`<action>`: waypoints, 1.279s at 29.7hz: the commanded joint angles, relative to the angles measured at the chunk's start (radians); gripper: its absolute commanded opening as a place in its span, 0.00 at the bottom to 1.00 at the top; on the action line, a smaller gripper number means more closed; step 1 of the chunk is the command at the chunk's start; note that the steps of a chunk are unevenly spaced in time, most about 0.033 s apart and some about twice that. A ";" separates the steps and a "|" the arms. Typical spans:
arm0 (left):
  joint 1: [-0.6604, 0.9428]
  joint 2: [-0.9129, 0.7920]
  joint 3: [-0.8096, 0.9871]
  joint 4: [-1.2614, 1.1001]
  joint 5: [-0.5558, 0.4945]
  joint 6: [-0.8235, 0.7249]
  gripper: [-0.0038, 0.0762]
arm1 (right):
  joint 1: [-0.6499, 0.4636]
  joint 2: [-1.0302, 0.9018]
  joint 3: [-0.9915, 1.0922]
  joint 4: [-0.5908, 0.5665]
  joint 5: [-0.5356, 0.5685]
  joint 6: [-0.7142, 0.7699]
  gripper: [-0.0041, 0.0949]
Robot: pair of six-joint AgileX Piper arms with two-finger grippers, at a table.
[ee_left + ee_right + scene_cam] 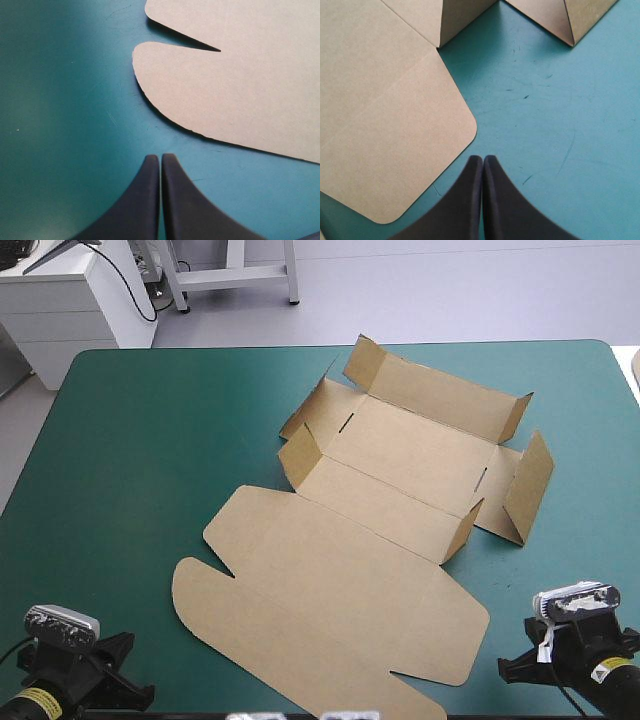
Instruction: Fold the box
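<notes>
**Both pincers clenched at the near edge, the box open ahead**

My left gripper (160,156) is clenched on nothing. Its black fingers (142,205) are pressed into one point over the bare teal-green cover. Just ahead of the tips, but apart from them, curves the rounded flap (225,100) of the lid, with a narrow slit cut in the board beyond it.

My right gripper (483,157) is also clenched and empty. The lid's rounded corner (395,125) lies just beside it, not touching.

The brown box (400,540) lies across the middle of the table (130,440), slanting from near left to far right. Its lid (330,610) lies flat, reaching almost to the near edge between my two arms. Farther off, the back wall (440,395) stands tilted up, and a side flap (527,488) rises toward the right edge.

To the left of the box, a wide stretch of bare cover runs to the left edge and the far-left corner. To the right, only a narrower strip of cover separates the side flap from the table's edge.
</notes>
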 commanded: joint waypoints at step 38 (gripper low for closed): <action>-0.005 0.016 -0.022 0.007 -0.069 -0.001 0.04 | -0.001 0.922 -0.668 0.111 0.068 0.130 0.28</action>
